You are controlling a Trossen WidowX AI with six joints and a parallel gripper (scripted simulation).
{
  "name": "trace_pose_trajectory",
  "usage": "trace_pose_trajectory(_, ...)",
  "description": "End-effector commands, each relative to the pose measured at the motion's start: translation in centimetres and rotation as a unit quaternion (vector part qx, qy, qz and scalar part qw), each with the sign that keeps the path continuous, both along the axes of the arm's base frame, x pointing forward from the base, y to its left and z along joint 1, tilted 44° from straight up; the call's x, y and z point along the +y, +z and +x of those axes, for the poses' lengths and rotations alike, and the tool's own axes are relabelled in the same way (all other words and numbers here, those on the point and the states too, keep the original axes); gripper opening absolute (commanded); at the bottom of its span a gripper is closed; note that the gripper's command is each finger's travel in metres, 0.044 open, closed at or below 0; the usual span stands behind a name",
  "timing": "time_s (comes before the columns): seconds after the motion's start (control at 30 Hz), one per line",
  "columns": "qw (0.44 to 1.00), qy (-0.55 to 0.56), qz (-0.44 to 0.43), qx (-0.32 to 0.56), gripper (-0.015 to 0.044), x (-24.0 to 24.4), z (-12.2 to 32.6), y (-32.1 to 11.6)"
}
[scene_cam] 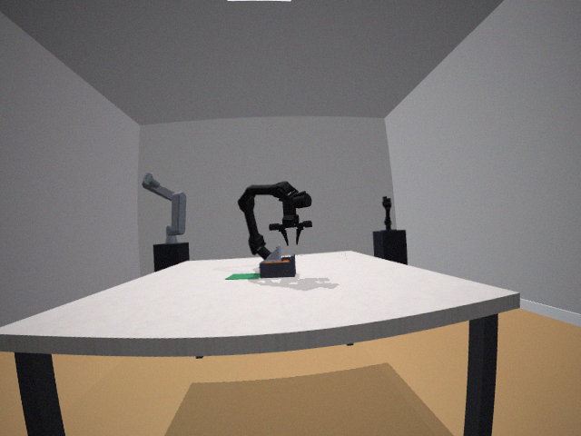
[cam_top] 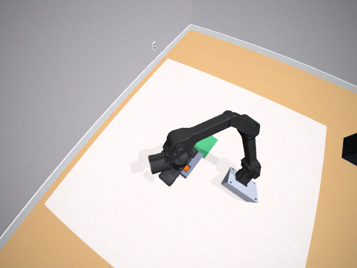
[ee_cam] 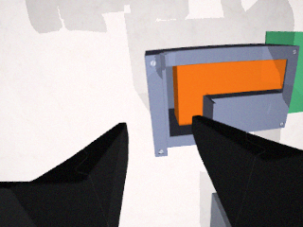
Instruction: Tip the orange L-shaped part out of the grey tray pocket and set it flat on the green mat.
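Below your gripper (scene_cam: pixel 291 244) (ee_cam: pixel 159 127), its fingers parted around nothing, the orange L-shaped part (cam_top: pixel 186 168) (scene_cam: pixel 282 261) (ee_cam: pixel 189 87) lies in the grey tray (cam_top: pixel 197 162) (scene_cam: pixel 278 270) (ee_cam: pixel 157 109), beside the green mat (cam_top: pixel 208 144) (scene_cam: pixel 242 276) (ee_cam: pixel 295 80).

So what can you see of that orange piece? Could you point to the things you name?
The orange piece (cam_top: pixel 186 167) (ee_cam: pixel 189 87) is L-shaped, one short leg and one long, with a plain, smooth-looking top. It sits down in the grey tray's (cam_top: pixel 184 175) (ee_cam: pixel 157 109) pocket, a dark gap beside its short leg. The parted fingers (scene_cam: pixel 291 244) hang above, not touching it.
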State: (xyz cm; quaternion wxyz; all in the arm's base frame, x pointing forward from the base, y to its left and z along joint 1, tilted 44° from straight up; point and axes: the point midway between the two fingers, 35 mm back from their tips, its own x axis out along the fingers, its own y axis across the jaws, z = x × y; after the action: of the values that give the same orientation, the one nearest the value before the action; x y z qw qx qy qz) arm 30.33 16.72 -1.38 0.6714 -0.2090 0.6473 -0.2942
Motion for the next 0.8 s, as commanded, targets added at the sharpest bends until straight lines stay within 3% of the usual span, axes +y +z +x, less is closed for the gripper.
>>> trace_pose_trajectory(0.0,1.000,-0.002,-0.009,0.011,0.0180,-2.6,-0.3,-2.4)
trace_pose_trajectory(0.77,1.000,-0.002,-0.010,0.011,0.0180,-6.0,-0.6,-5.8)
